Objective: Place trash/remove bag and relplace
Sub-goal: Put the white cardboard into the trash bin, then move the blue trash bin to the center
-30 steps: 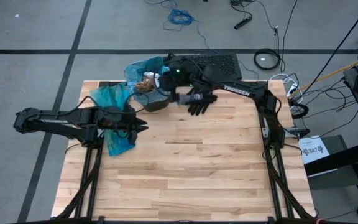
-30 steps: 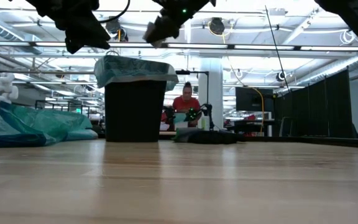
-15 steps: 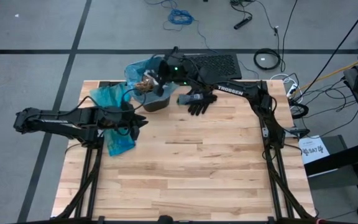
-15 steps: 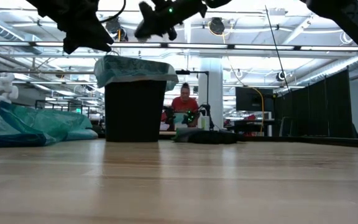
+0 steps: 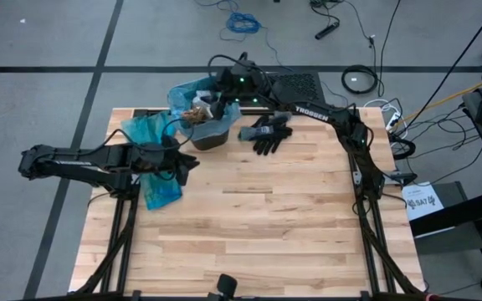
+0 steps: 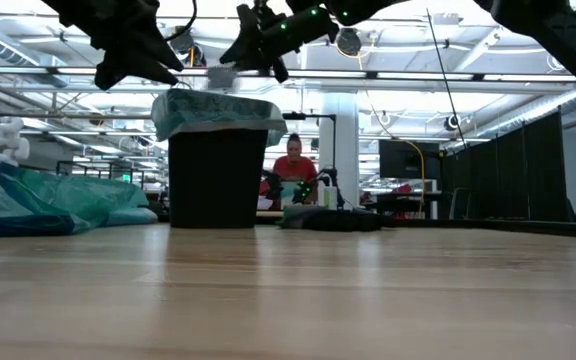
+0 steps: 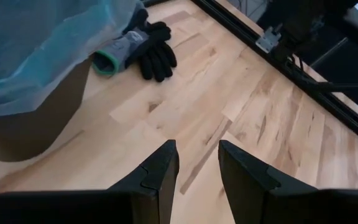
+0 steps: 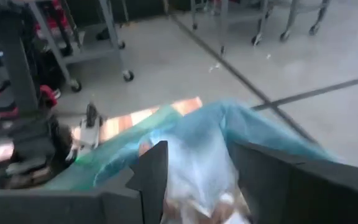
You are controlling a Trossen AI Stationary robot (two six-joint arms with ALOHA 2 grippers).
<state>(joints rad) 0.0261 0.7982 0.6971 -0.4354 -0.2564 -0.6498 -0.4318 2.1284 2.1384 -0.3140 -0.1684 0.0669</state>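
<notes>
Right tool (image 5: pixel 216 94) open-fingered above bin (image 5: pixel 210 134)

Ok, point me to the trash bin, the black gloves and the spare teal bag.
trash bin (image 6: pixel 216 180), low view, dark front wall.
black gloves (image 5: pixel 268 132), high view, middle of the pair.
spare teal bag (image 5: pixel 159 191), high view, lower folded part.

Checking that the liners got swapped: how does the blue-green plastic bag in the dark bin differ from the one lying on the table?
The blue-green plastic bag lining the dark bin is stretched open over the rim; the loose blue-green plastic bag lies crumpled flat on the wooden table. The lining bag holds crumpled paper trash; no trash shows in the loose one. Both are the same thin translucent plastic.
</notes>
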